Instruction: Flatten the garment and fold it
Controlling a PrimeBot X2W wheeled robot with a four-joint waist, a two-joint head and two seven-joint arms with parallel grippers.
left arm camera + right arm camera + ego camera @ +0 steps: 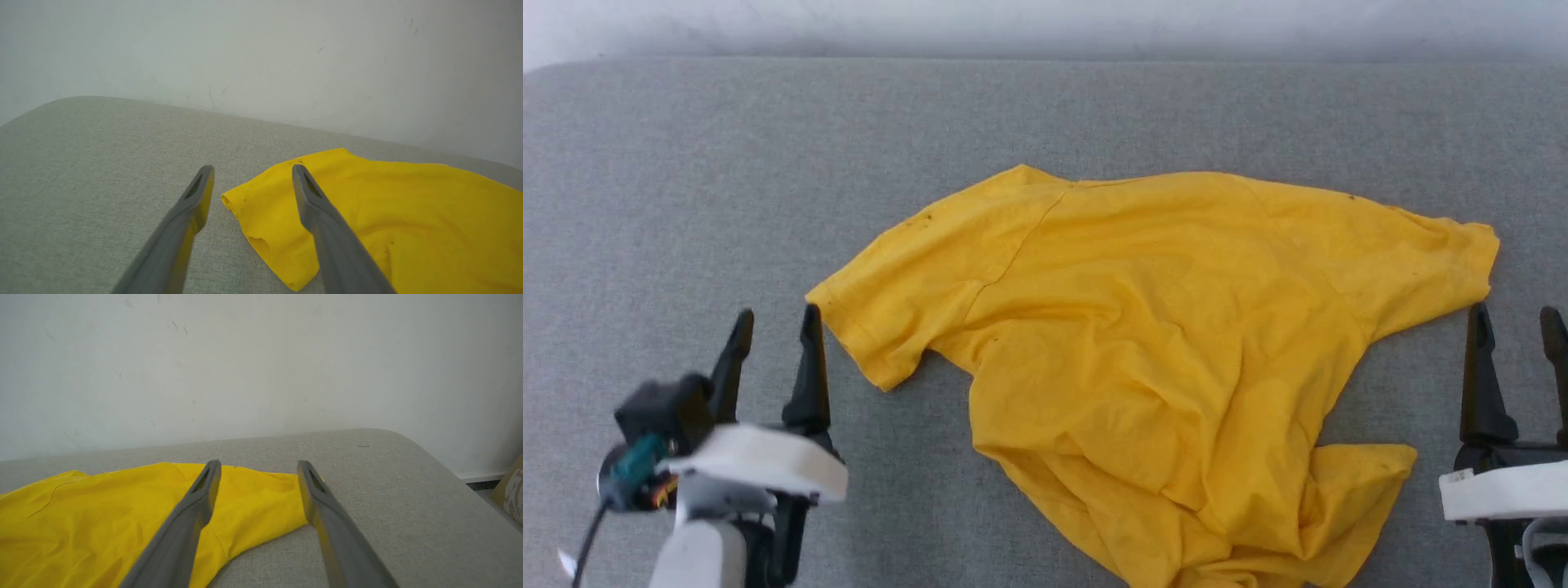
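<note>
The garment (1143, 343), a bright yellow T-shirt, lies spread on the grey padded surface with both sleeves out and its near hem crumpled and folded over. My left gripper (776, 322) stands open just left of the left sleeve cuff, nothing between its fingers. In the left wrist view that sleeve (278, 220) lies between and under the left gripper (251, 171). My right gripper (1515, 318) is open just below the right sleeve end. The right wrist view shows the right gripper (259, 467) above that sleeve (257, 502), empty.
The grey padded surface (768, 163) runs back to a pale wall (1045, 24). Its right end rounds off (408, 441), with a floor strip and a brownish object (510, 490) beyond. Bare grey fabric lies left of and behind the shirt.
</note>
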